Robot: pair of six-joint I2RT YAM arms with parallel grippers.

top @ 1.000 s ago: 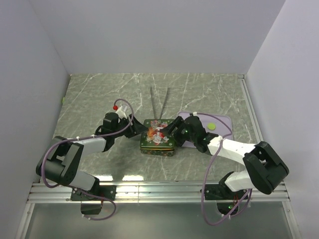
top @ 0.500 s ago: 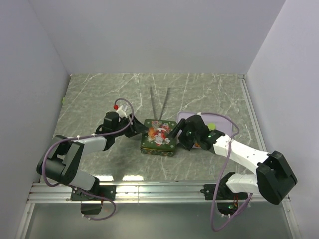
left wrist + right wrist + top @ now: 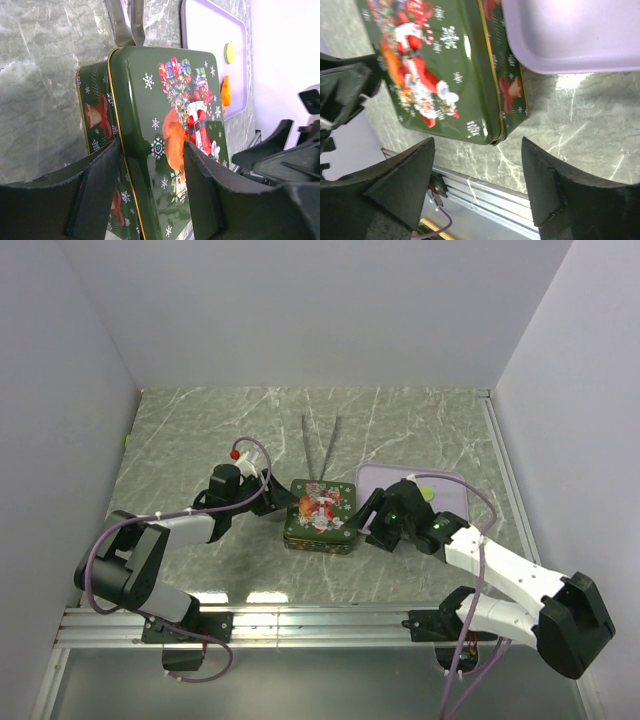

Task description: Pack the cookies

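Two cookies show: a round yellow-green one and a small orange cookie, irregular in outline and longer than it is wide. The orange one lies on the flat lilac plastic tray, just inside the rim that faces the green Christmas-printed metal tin, close to the tin but not touching it. Its surface is too small and blurred to tell ridges from smooth. It appears in the left wrist view alone; from overhead that part of the tray is covered. The tin's lid is on, so its contents cannot be seen.
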